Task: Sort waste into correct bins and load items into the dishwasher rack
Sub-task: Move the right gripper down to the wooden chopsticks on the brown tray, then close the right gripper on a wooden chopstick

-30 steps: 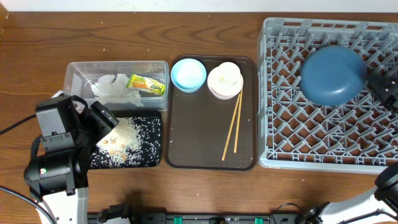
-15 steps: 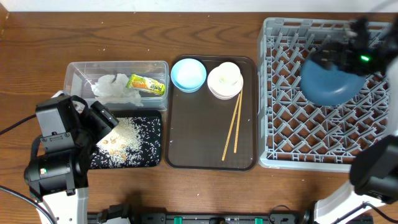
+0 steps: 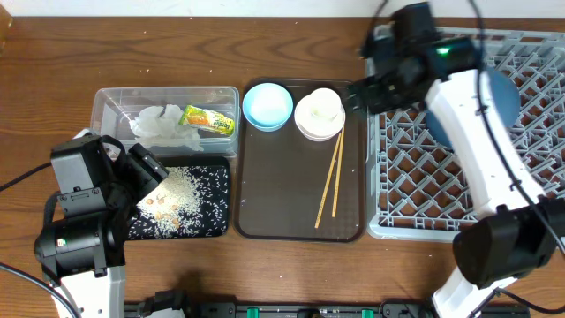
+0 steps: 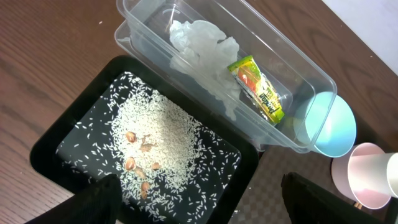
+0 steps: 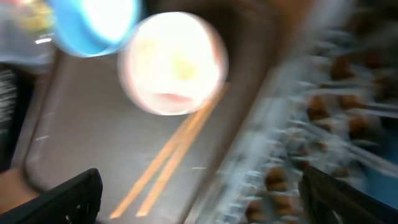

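Observation:
My right gripper [image 3: 358, 92] hangs open and empty over the brown tray's right edge, beside the pale pink bowl [image 3: 319, 115] with a cream cup in it. The right wrist view is blurred: pink bowl [image 5: 173, 62], light blue bowl [image 5: 93, 25], chopsticks [image 5: 168, 162], and the gripper [image 5: 205, 205] with its jaws wide apart. The dark blue bowl-plate [image 3: 505, 93] lies in the grey dishwasher rack [image 3: 424, 177], half hidden by the arm. My left gripper [image 4: 205, 208] is open above the black tray [image 4: 56, 143] of rice [image 4: 155, 130]. A napkin [image 4: 202, 43] and a wrapper [image 4: 261, 90] lie in the clear tub [image 4: 298, 59].
The brown serving tray [image 3: 265, 194] holds the light blue bowl [image 3: 267, 106] and the chopsticks [image 3: 330, 190]. The left arm's base [image 3: 79, 238] stands at the table's front left. The right arm [image 3: 477, 150] stretches across the rack.
The right arm has swung left from the rack's far right, off the dark blue bowl-plate, to the tray's right edge. The left arm has not moved.

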`<control>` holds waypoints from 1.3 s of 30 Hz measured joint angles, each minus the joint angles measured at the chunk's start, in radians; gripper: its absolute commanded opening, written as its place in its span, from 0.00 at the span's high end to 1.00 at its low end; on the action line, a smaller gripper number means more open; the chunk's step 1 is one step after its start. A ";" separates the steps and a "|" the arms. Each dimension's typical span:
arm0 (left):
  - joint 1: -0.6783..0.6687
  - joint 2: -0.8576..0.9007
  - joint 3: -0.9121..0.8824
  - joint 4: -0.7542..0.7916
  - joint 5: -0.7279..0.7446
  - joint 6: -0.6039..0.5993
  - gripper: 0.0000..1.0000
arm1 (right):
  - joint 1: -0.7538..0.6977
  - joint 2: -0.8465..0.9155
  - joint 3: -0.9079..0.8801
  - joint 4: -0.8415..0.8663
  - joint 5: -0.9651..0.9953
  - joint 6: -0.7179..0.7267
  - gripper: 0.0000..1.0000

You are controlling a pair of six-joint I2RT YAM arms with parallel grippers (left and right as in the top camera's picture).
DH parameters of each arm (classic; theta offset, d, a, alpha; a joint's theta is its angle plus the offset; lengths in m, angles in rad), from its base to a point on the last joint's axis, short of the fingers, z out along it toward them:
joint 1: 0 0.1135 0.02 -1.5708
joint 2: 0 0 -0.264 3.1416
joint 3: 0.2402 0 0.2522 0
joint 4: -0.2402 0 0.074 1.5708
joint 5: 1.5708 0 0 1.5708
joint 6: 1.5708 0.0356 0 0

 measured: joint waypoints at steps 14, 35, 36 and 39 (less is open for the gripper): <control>0.000 0.000 0.000 0.000 0.000 0.000 0.15 | 0.306 -0.006 -0.291 0.160 0.046 0.450 0.99; 0.000 0.000 0.000 0.000 0.000 0.000 0.15 | 0.396 -0.006 -0.699 0.529 0.290 0.843 0.87; 0.000 0.000 0.000 0.000 0.000 0.000 0.15 | 0.396 -0.009 -0.705 0.538 0.291 0.847 0.85; 0.000 0.000 0.000 0.000 0.000 0.000 0.16 | 0.396 -0.013 -0.711 0.551 0.300 0.854 0.83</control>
